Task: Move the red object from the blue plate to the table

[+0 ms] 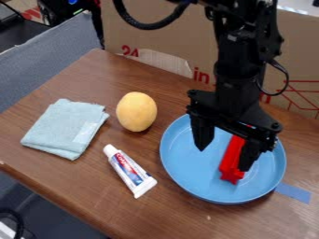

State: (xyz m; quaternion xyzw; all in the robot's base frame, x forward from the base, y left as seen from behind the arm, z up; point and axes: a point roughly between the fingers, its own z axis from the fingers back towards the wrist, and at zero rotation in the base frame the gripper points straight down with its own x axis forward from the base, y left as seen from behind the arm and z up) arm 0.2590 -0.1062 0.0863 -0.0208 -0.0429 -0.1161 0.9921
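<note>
Claw (pixel 228 147) spread wide above blue plate (pixel 187 159), partly hiding red object (pixel 236 157)

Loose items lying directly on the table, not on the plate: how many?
3. The cloth lies at the left, the orange ball near the middle, and the toothpaste tube by the front edge. The arm may hide others behind it.

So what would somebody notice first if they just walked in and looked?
Probably the big black robot hand, open and hanging over the blue plate at the right side of the table. The bright red object lies on that plate, right under the hand. Next is the orange ball in the middle, left of the plate.
</note>
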